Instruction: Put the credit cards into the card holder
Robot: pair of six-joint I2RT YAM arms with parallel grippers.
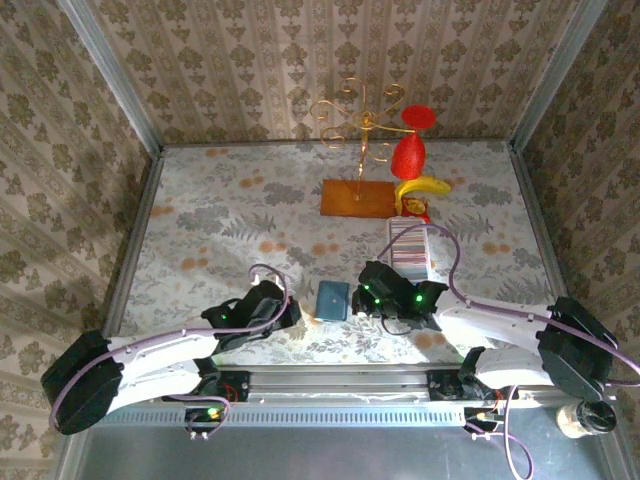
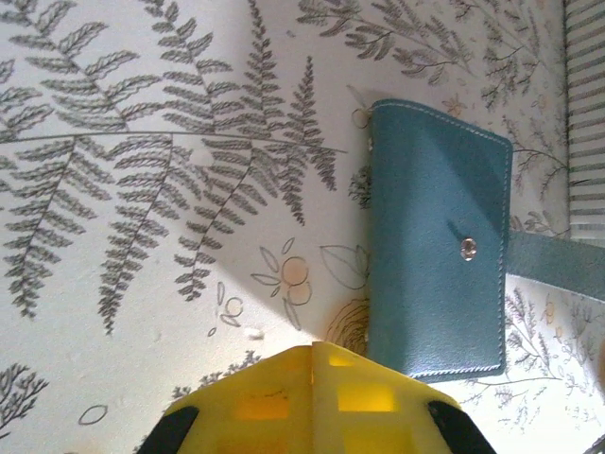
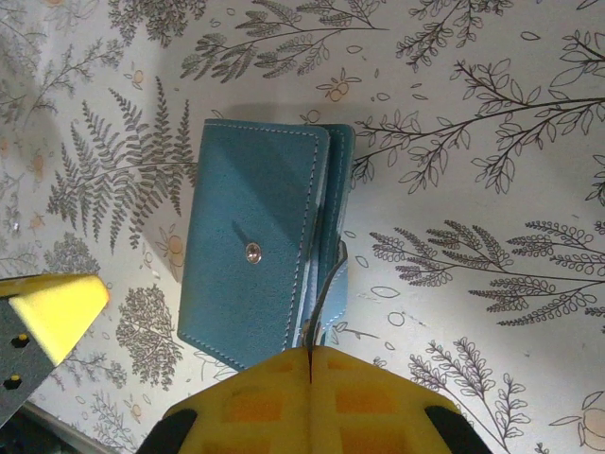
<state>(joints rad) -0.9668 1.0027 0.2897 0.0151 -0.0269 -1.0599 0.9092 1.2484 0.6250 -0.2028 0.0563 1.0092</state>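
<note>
- Firstly, nearest the arm bases, the left gripper [image 2: 312, 355] sits just left of the teal-blue rectangular leather-look card holder [image 2: 437, 251]. Its yellow fingers are pressed together on nothing; whether they touch the card holder's near corner I cannot tell.
- Just right of the card holder, the right gripper [image 3: 310, 359] has its yellow fingers pressed together too. They pinch the end of the thin teal clasp strap [image 3: 328, 288] that curls out from the card holder's right edge.
- The card holder lies flat and folded shut on the fern-patterned tablecloth [image 1: 220, 215], between the two grippers, with a small silver snap stud [image 3: 252, 251] on its upper face.
- Beyond the card holder and to its right, near but apart, a long white rectangular tray [image 1: 392, 245] holds the thin pale plastic credit cards [image 1: 411, 250] packed on edge.
- Farther behind the card holder, an orange-brown flat rectangular board [image 1: 340, 200] carries a gold wire stand [image 1: 358, 120]. Right of that are a red plastic shape [image 1: 408, 152] and a yellow banana-like piece [image 1: 425, 186].
</note>
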